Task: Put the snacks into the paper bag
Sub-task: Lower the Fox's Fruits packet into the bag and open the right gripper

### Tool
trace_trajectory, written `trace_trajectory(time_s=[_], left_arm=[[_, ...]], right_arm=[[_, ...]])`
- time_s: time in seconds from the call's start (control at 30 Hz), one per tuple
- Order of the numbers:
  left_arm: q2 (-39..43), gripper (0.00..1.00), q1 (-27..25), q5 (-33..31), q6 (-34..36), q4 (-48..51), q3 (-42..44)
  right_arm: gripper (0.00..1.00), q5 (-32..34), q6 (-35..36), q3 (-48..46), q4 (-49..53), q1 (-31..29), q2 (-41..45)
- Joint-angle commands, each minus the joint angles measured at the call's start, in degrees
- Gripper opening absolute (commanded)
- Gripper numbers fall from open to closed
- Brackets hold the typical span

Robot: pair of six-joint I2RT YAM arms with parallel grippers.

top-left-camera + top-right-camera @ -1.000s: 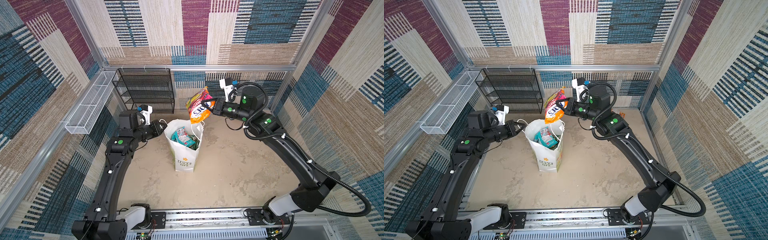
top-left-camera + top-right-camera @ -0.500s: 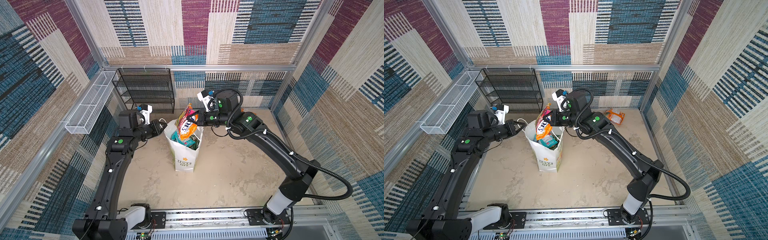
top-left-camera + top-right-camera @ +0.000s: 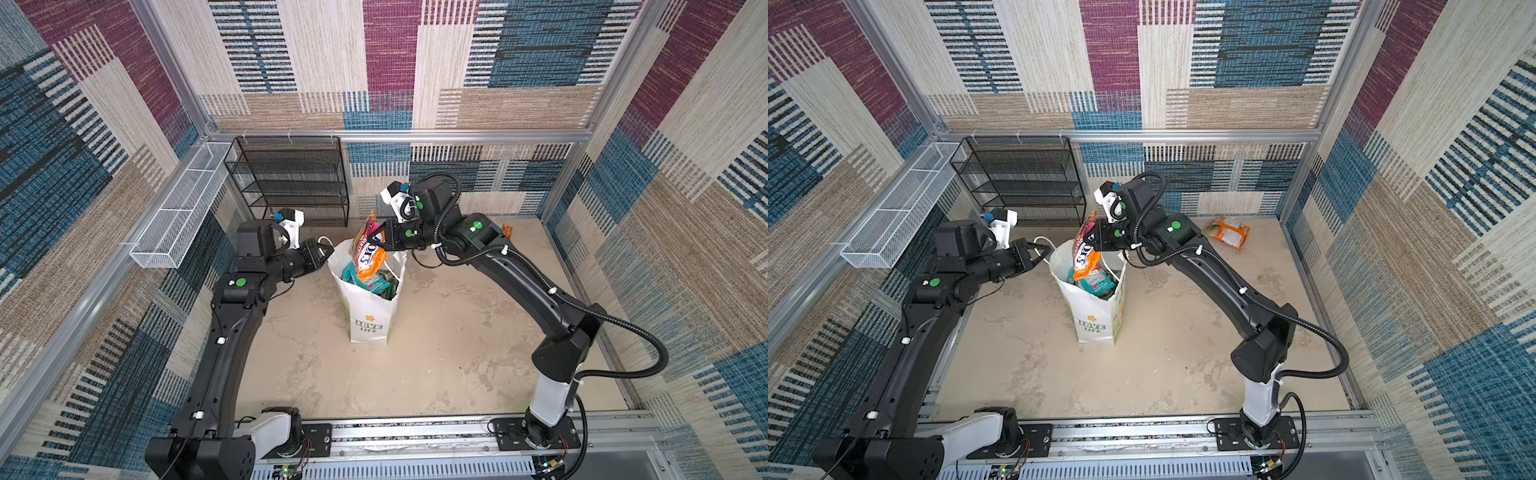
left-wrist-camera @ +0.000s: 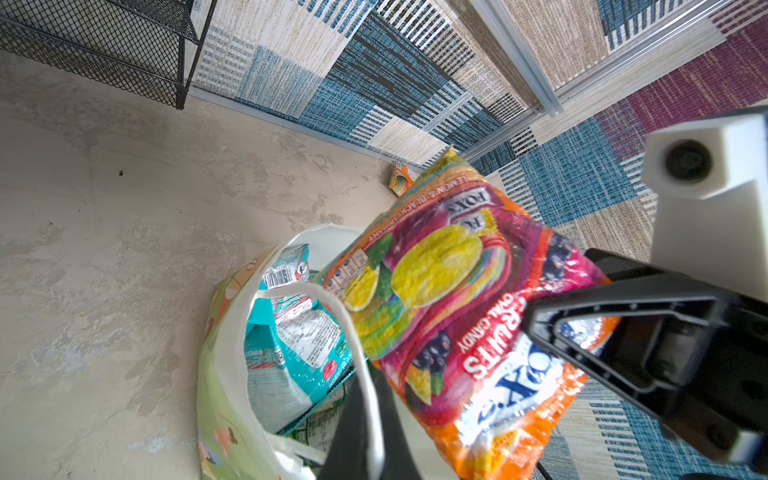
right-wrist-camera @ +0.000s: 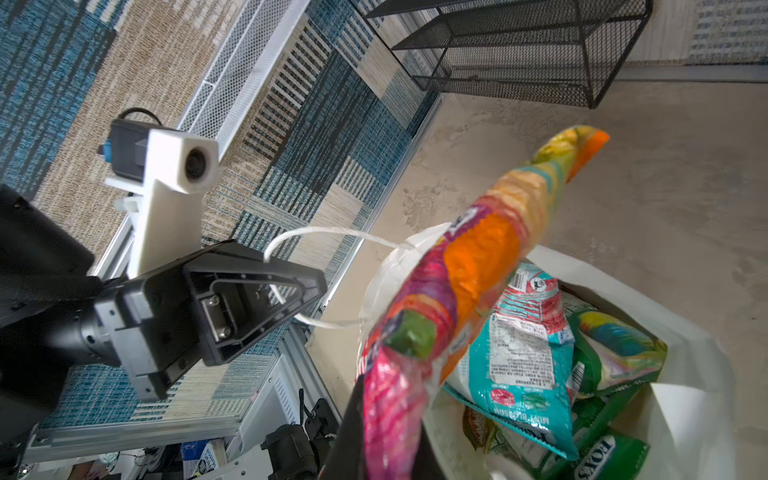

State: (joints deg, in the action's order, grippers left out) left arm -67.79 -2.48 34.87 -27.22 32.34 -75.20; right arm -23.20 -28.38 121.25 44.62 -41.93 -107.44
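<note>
One held packet (image 3: 368, 254) partly covers the snacks (image 3: 376, 283) inside the paper bag (image 3: 368, 322).

In a top view, just right of centre, the loose orange packet (image 3: 505, 228) is almost wholly hidden behind the right arm (image 3: 519, 270). The held packet (image 3: 368, 253) covers part of the mouth of the paper bag (image 3: 370, 316). The snacks (image 3: 376, 284) inside show only their tops. In the right wrist view the right end effector (image 5: 386, 436) is blurred and cut off.
</note>
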Motion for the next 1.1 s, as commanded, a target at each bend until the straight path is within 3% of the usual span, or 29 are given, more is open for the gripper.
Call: trace_trajectory(time_s=[0.0, 0.43, 0.87, 1.07], left_arm=[[0.15, 0.04, 0.11, 1.24, -0.1, -2.28, 0.12], [0.03, 0.04, 0.59, 2.03, -0.44, -2.72, 0.26], [-0.21, 0.04, 0.9, 2.39, -0.71, -2.95, 0.25], [-0.41, 0.04, 0.94, 2.4, -0.81, -3.0, 0.4]], right_arm=[[0.0, -0.82, 1.89, 2.27, 2.2, -0.08, -2.33], [0.0, 4.37, 3.75, 5.63, 3.81, -0.11, -7.52], [0.0, 9.53, 4.06, -11.22, -3.17, -3.15, 1.24], [0.0, 13.72, 5.88, -12.03, -2.98, -7.11, 4.41]])
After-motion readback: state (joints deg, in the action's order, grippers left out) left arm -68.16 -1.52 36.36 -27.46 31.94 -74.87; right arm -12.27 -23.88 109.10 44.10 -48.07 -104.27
